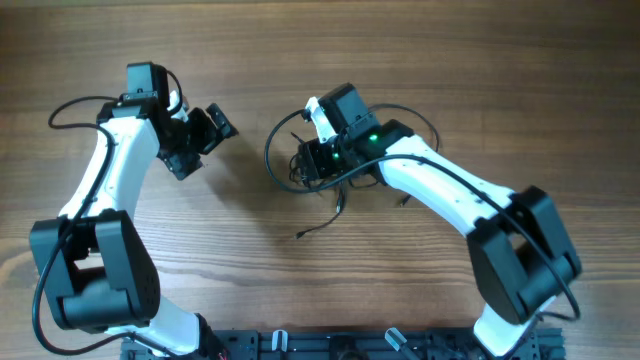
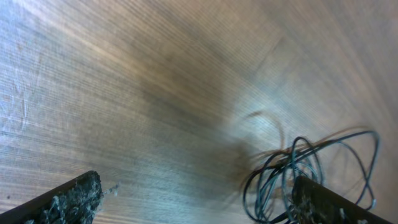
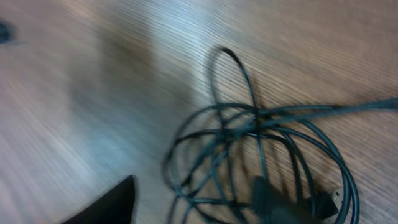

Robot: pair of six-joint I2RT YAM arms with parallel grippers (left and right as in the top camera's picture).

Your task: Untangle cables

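Note:
The cables (image 1: 285, 150) lie as a tangle of thin black loops at the table's middle, with one loose end (image 1: 318, 226) trailing toward the front. My right gripper (image 1: 312, 165) hangs right over the tangle. In the right wrist view its jaws (image 3: 196, 205) stand apart with several loops of the cables (image 3: 249, 143) on the wood between them, and a silvery plug (image 3: 334, 199) lies at the lower right. My left gripper (image 1: 205, 143) is wide open to the left of the tangle with nothing in it. In the left wrist view the cables (image 2: 298, 171) lie beyond its right finger (image 2: 323, 205).
Bare wooden table (image 1: 450, 60) surrounds the tangle. The right arm's white link (image 1: 440, 185) crosses the table to the right of the cables. The left arm's base (image 1: 232, 343) stands at the front left.

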